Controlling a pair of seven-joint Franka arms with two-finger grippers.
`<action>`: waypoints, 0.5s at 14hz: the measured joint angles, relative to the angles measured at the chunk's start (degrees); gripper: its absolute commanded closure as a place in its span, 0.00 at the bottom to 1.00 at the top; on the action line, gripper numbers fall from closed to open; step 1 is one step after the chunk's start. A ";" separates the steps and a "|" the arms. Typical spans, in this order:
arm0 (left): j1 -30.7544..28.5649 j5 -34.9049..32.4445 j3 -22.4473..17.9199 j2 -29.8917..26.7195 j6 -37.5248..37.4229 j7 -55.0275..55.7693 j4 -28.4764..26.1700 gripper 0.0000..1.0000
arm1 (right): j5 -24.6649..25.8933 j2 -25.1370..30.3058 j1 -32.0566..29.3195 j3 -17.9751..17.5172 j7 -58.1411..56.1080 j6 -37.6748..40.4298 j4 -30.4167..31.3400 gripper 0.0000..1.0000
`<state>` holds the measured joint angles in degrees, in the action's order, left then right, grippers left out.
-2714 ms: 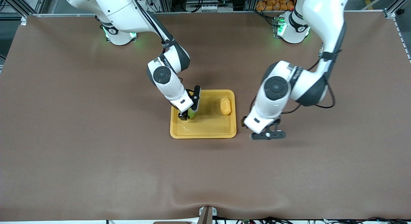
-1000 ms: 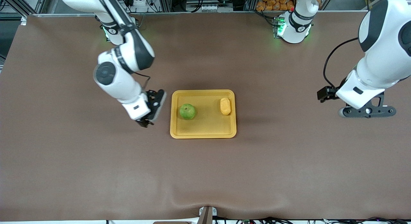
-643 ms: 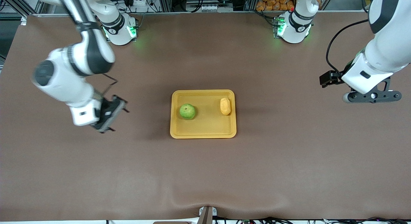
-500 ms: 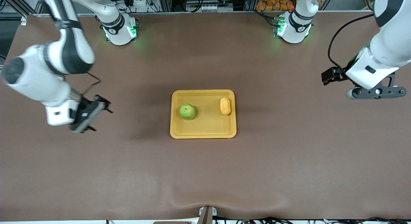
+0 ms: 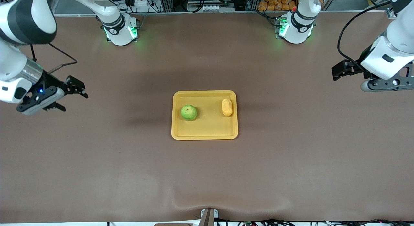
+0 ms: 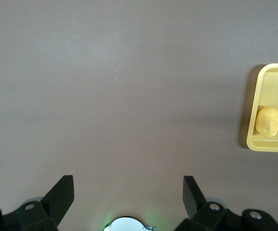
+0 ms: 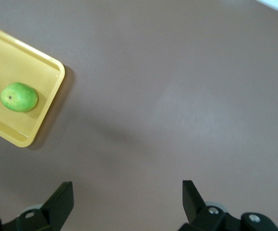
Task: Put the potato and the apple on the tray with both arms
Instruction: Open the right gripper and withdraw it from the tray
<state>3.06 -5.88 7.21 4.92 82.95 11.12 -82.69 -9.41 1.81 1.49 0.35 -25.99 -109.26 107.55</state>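
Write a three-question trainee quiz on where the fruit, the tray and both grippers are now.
1. True or false: the apple lies on the tray.
2. Which item lies toward the left arm's end of the tray? A) apple B) potato
3. Fill in: the left gripper and the right gripper are both over the ____, jaws open.

Key: 1 true; 2 B; 3 table.
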 measured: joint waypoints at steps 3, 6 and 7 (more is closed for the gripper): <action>-1.41 1.66 -0.02 -0.12 -0.05 -0.06 -0.97 0.00 | 1.02 1.23 -0.31 0.57 12.78 9.35 -4.22 0.00; -1.29 1.96 -0.17 -2.38 1.01 -0.06 -4.74 0.00 | 3.67 1.34 -0.44 1.38 22.94 21.25 -13.36 0.00; -1.00 2.01 -0.28 -3.67 1.33 -0.06 -6.11 0.00 | 4.87 1.36 -0.43 1.39 24.90 23.61 -15.49 0.00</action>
<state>2.06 -3.87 6.93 1.26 84.28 11.06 -88.79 -4.55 3.18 1.06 1.75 -1.09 -85.64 92.06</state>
